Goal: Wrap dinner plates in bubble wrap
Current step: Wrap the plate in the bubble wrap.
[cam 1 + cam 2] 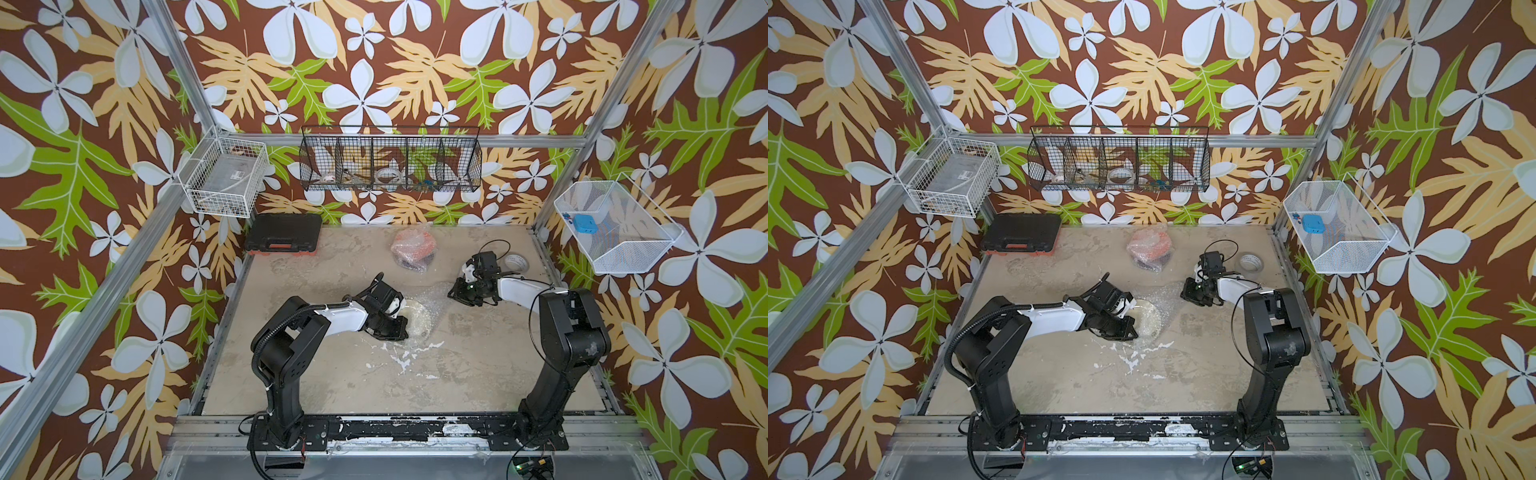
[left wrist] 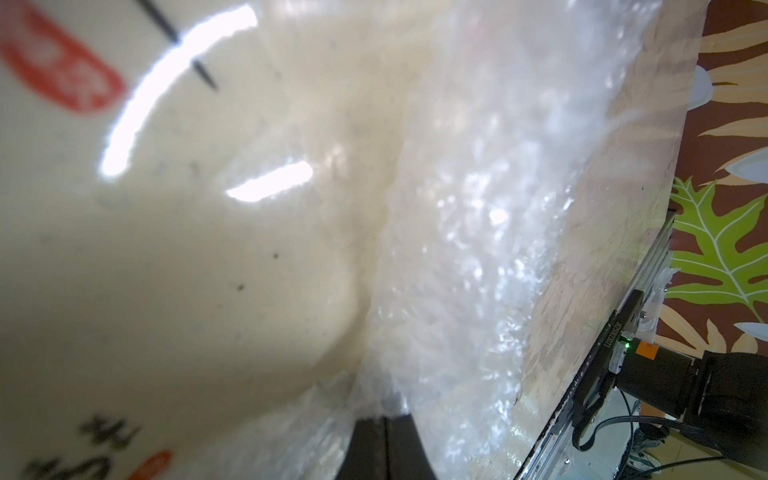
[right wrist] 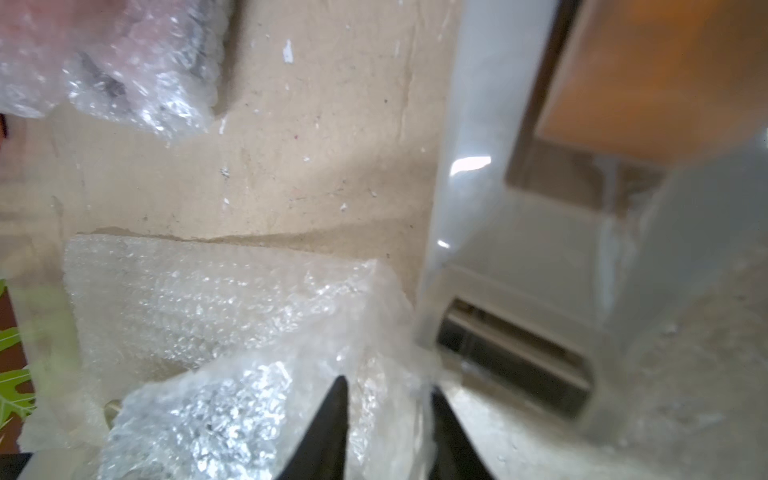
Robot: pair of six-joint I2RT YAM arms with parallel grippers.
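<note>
Beige tabletop [image 1: 457, 374] lay beneath both arms. Left gripper [image 1: 400, 329], jaws together, sat at the cream plate [image 1: 419, 320] lying on wrap [image 1: 434, 303]. Right gripper [image 1: 455, 293] was closing on that wrap's far corner. Farther back, the orange plate [image 1: 411, 249] sat bundled.

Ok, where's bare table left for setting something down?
Bare: the front strip between the cream plate and the front rail, and the stretch between the black case and the wrapped bundle. Crowded: mid-table, where bubble wrap, left gripper and right gripper sit.
</note>
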